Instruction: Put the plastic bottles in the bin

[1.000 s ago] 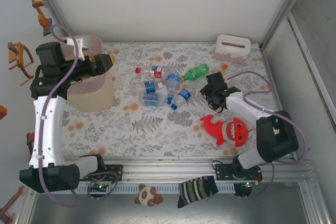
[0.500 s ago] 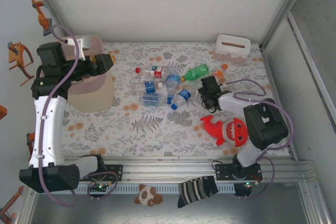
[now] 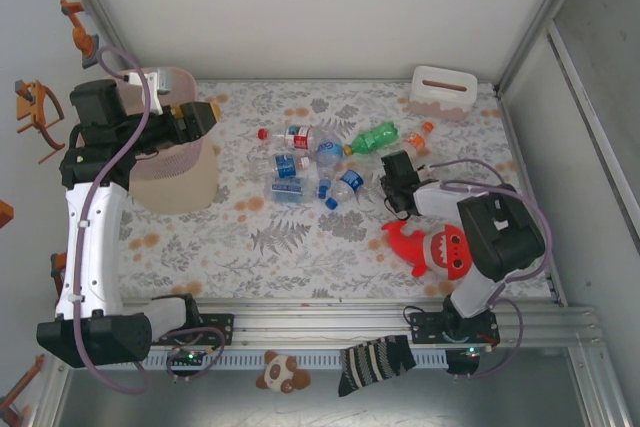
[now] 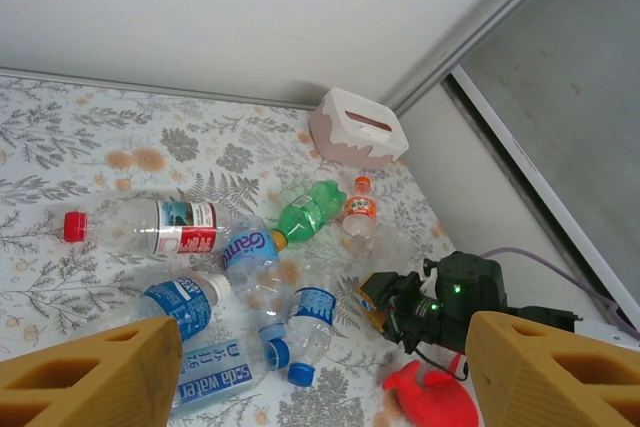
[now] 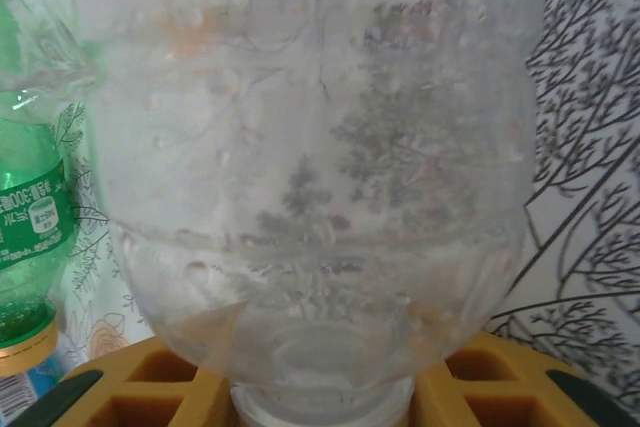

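R fingers (image 5: 440,392) closed in, pinching clear crinkled bottle (image 5: 320,197) neck | L fingers (image 4: 80,372) spread, yellow

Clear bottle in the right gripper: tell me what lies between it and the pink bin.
The other bottles lie on the table between the clear bottle and the bin. The left gripper, open, hangs by the bin's rim on that side. Probably lift over both.

A flattened clear bottle (image 4: 215,379) carries a blue label reading "soda water". On the crumpled clear bottle (image 4: 250,250) behind it, a blue label starts "Gam"; the rest curves away. The green bottle (image 5: 25,217) has white label print too blurred to read.
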